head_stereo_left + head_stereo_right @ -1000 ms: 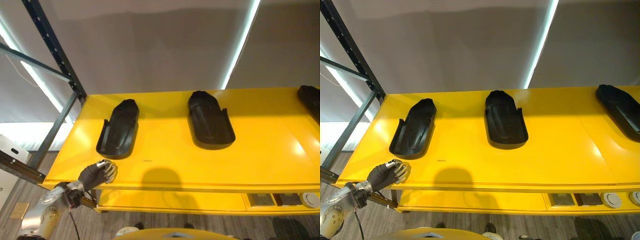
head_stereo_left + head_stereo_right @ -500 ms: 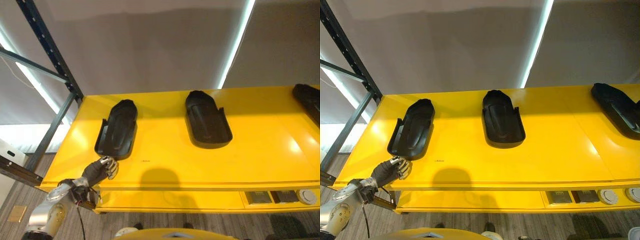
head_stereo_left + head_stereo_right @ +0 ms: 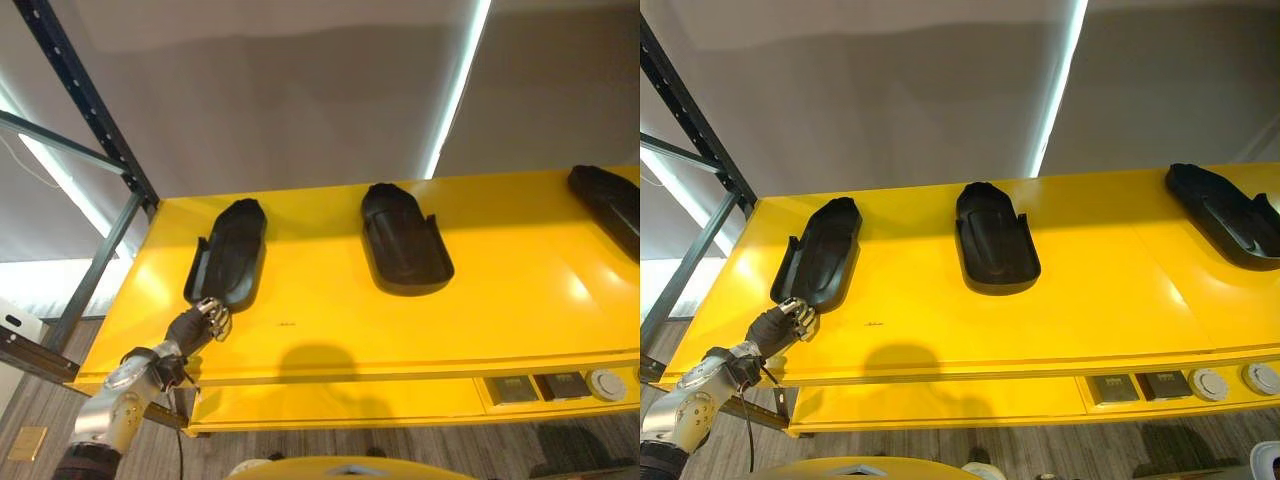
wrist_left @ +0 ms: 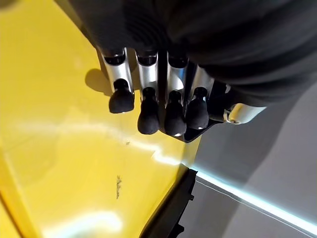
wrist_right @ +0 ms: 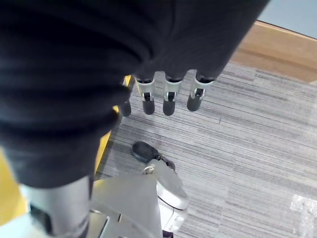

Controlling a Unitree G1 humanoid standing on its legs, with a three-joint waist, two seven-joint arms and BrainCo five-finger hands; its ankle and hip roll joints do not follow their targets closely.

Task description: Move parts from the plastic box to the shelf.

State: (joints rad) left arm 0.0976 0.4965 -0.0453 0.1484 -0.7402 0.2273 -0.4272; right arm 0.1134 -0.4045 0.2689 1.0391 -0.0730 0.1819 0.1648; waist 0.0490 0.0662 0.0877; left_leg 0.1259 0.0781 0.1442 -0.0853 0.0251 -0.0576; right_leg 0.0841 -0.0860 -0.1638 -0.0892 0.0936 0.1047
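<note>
The yellow shelf [image 3: 420, 320] carries three black parts. The left part [image 3: 228, 254] lies lengthwise near the shelf's left end, its near end close to the front edge. The middle part [image 3: 403, 240] sits well apart from it, around the shelf's centre, with its wider open end toward the robot. The right part [image 3: 1222, 212] rests far over at the right end, angled across the shelf.

The left hand [image 3: 203, 321] reaches up from the lower left and is at the near end of the left part. Its fingers [image 4: 148, 116] are curled downward over the shelf's surface, with the part's dark edge showing just behind the fingertips in the left wrist view. Whether the fingers actually grip the part or merely touch it cannot be told from these views.

The right hand [image 5: 166, 94] hangs low, over grey striped floor [image 5: 257, 148], well away from the shelf. Its fingers [image 5: 194, 96] are spread open and hold nothing.

A dark steel upright [image 3: 80, 95] with a diagonal brace stands at the shelf's left end. Below the shelf's front edge, toward the right, a lower yellow level [image 3: 970, 405] holds two dark square items [image 3: 1137, 385] and two round pale ones [image 3: 1235, 381] in a row. A grey wall [image 3: 300, 90] with a bright light strip [image 3: 455, 90] stands behind.
</note>
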